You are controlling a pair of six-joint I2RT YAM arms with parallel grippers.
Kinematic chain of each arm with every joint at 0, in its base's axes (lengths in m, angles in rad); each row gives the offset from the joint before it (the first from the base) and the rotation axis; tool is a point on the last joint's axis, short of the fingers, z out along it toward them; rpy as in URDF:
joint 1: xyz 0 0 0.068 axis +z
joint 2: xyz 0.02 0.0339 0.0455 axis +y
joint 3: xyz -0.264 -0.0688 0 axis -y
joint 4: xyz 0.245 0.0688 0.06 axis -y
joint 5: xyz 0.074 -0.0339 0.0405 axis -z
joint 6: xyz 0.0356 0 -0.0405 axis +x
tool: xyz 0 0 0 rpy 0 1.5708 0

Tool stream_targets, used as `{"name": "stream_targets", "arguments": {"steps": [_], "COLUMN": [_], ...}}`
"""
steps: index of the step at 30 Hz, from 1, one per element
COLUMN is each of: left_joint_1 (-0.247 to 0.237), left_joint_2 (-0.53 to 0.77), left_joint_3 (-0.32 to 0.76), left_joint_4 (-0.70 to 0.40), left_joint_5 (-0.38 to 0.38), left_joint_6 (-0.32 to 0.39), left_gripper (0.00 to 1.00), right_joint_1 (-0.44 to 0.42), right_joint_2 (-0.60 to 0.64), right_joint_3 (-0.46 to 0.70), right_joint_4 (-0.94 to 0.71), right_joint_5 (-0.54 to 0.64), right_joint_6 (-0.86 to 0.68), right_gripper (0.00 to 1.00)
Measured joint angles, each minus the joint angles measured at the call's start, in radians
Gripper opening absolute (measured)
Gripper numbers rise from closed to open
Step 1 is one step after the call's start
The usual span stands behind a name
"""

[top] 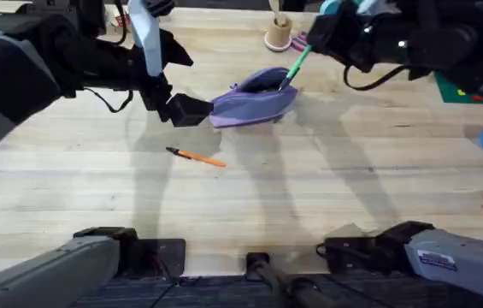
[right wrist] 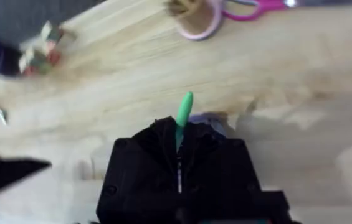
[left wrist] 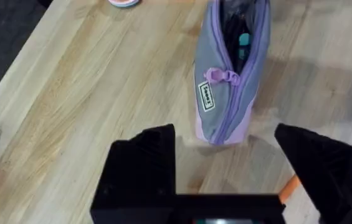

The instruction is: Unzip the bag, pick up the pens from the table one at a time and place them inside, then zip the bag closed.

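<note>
Looking from overhead, the bag [top: 254, 98] is seen toward the table's [top: 309, 188] far edge, the orange pen [top: 197, 156] nearer. The left wrist view shows the left gripper [left wrist: 225, 146] spread wide before the unzipped bag. The right wrist view shows the right gripper [right wrist: 180, 134] clamped on the green pen [right wrist: 183, 115].

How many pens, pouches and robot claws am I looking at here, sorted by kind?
Pens: 2, a green pen held by the right gripper over the open bag, and an orange pen lying on the table.
Bags: 1, the purple bag.
Grippers: 2, the right one and the left gripper, open at the bag's end.
Total: 5
</note>
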Motion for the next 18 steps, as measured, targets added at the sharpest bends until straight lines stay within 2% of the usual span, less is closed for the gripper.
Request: {"name": "stream_targets", "arguments": {"steps": [4,12,18], "left_joint_1": [0.000,0.000,0.000], "left_joint_2": [0.000,0.000,0.000], "left_joint_3": [0.000,0.000,0.000], "left_joint_4": [0.000,0.000,0.000], "left_joint_5": [0.000,0.000,0.000], "left_joint_6": [0.000,0.000,0.000], "left_gripper": [0.993,0.994,0.993], "right_joint_1": [0.037,0.039,0.044], "right_joint_2": [0.000,0.000,0.019], "right_joint_3": [0.000,0.000,0.000], "right_joint_4": [0.042,0.146,0.165], "right_joint_5": [-0.004,-0.008,-0.097], "right_joint_6": [-0.211,-0.656,-1.001], "right_gripper": [0.031,0.031,0.031]}}
